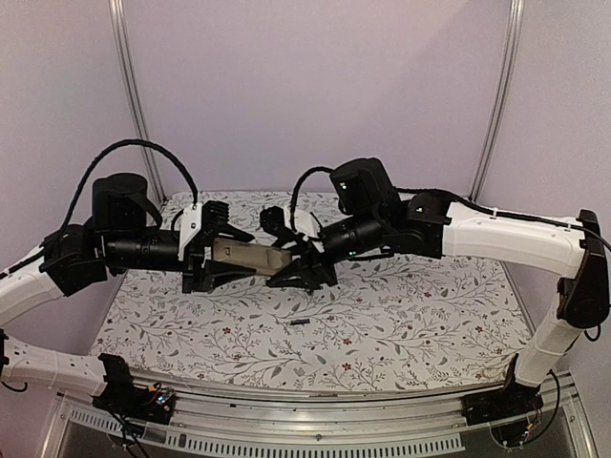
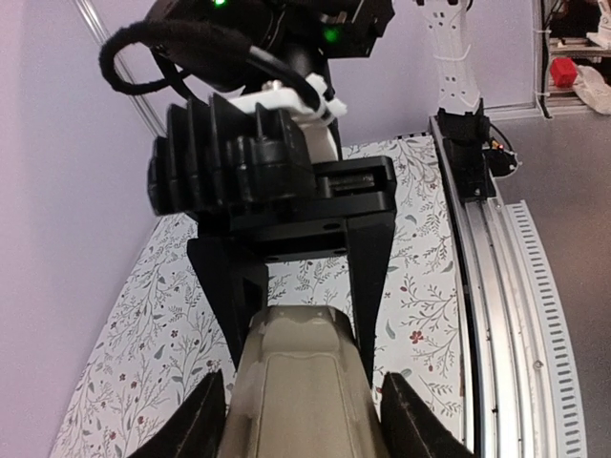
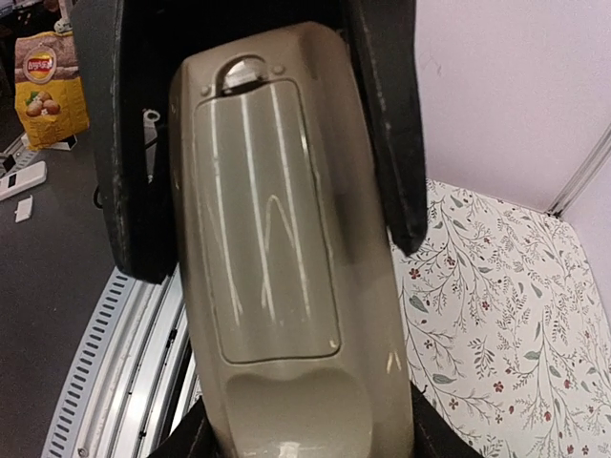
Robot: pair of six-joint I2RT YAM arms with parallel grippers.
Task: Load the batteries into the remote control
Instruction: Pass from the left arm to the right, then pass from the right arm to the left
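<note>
Remote control [image 1: 239, 254] held in mid-air between both arms, grey-tan back showing (cover in place).
Left gripper [image 2: 305, 420] pinches one end and right gripper [image 3: 305, 434] the other; one battery [image 1: 299, 325] lies on the floral tablecloth [image 1: 430, 305] below.

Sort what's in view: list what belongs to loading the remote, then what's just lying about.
Job in hand: remote control, gripped by left claw and right claw; small dark battery on the floral cloth.
Lying about: yellow crisp bag and red item, both beyond the cloth.
</note>
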